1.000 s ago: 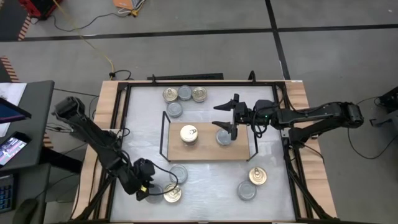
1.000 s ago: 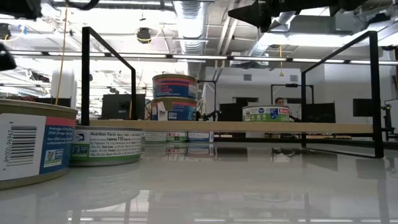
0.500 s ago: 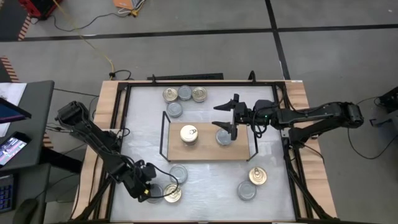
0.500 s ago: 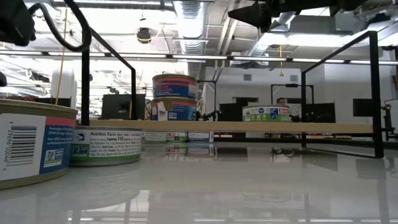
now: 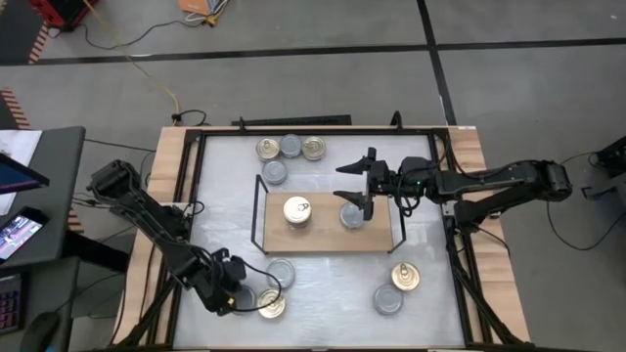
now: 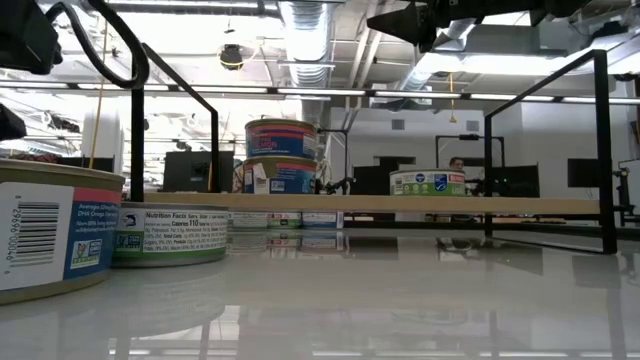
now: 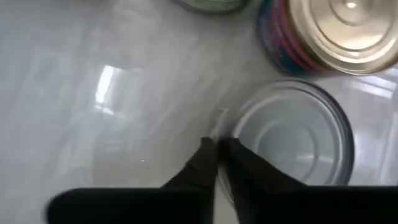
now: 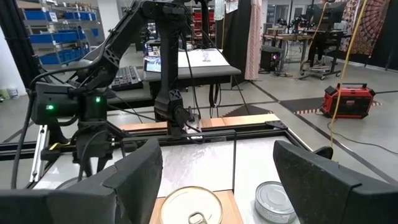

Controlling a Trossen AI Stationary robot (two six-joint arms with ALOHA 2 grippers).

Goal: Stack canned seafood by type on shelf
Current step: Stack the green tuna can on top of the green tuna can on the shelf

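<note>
Left gripper (image 5: 233, 298) has dropped lower since the earlier frame and its jaws have snapped closed, empty, against the rim of a silver-lid tin (image 7: 292, 140) on the bench (image 5: 333, 284). A gold-lid tin (image 5: 271, 307) sits just beside it. Right gripper (image 5: 358, 185) unchanged, jaws wide open above the shelf (image 5: 328, 238), mid-frame. The shelf holds a two-tin gold-lid stack (image 5: 297, 211) and one silver tin (image 5: 352, 217). More tins are grouped at upper-centre (image 5: 290, 148) and lower-right (image 5: 405, 277).

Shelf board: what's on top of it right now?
On the shelf: a two-high stack of gold-lid tins and one silver-lid tin, under the open right gripper. The stack's lower tin shows only in the low view.
</note>
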